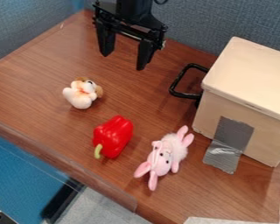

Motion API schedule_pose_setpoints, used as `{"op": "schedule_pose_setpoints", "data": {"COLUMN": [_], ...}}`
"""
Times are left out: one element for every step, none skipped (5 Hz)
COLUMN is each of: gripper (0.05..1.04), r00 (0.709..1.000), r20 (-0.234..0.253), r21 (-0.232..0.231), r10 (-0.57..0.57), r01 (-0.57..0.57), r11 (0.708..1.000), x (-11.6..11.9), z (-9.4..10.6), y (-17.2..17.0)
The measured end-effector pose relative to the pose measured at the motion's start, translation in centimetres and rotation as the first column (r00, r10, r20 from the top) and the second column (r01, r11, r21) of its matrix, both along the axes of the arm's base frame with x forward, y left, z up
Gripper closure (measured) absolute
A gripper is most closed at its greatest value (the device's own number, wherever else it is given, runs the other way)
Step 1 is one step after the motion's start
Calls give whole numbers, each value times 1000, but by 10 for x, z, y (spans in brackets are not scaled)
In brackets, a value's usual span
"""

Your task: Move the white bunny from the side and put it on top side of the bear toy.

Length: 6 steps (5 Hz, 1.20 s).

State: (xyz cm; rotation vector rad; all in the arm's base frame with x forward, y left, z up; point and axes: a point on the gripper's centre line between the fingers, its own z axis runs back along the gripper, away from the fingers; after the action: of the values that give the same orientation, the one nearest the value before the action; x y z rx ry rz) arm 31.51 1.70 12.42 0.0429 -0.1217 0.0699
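Observation:
My gripper [124,57] hangs over the back of the brown table at the top of the view, its two fingers spread apart with nothing between them. A pink and white bunny toy [165,157] lies on the table at the lower centre-right, its long pink ears pointing toward the front edge. A small white and brown plush animal [82,93], which may be the bear toy, rests on the table at the left, below and left of my gripper. The two toys are well apart, and my gripper touches neither.
Between the two toys lies a red bell pepper [112,136] with a green stem. A beige box [247,83] with a black handle and grey tape stands at the right. Blue-grey partitions [195,22] border the table's back and left, and its front edge runs diagonally below the pepper.

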Motion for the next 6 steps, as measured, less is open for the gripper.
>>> {"op": "schedule_pose_setpoints", "data": {"gripper": [82, 82, 82, 82, 82, 82], "r00": [1000, 993, 979, 956, 947, 936], "r20": [-29, -76, -86, -59, -83, -156], "r21": [-3, -15, -19, -10, 22, 20], "r10": [0, -90, -187, -288, -310, -315], "r01": [0, 89, 186, 288, 312, 322], "r11": [1000, 996, 982, 958, 950, 946], "x": [-2, -20, -35, -47, -47, -51], "z": [-10, -34, -50, -67, -94, -116], "y": [-1, -32, -67, -108, -122, -123]}}
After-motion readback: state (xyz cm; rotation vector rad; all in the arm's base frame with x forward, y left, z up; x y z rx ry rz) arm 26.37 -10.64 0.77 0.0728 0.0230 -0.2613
